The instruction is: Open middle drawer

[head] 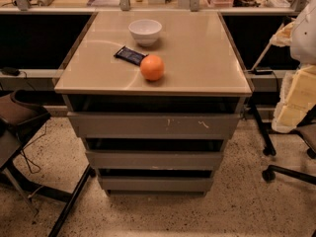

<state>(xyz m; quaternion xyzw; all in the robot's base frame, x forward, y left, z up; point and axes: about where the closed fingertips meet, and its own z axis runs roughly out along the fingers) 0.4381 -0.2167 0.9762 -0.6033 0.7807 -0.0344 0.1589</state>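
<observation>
A low grey cabinet stands in the middle of the camera view with three drawer fronts stacked under a beige top (197, 58). The middle drawer (154, 160) is the plain, handleless grey front between the taller scratched front (153, 125) above and the narrowest front (155, 183) below. It sits flush with the others, with a dark gap above it, and its inside is hidden. My gripper is in view at the right edge. The white rounded shape (306, 33) there is part of it.
On the cabinet top are a white bowl (145, 31), a dark snack packet (130, 55) and an orange (152, 67). A dark chair (19, 113) stands at the left. Chair legs with castors (276, 169) are at the right. The floor is speckled.
</observation>
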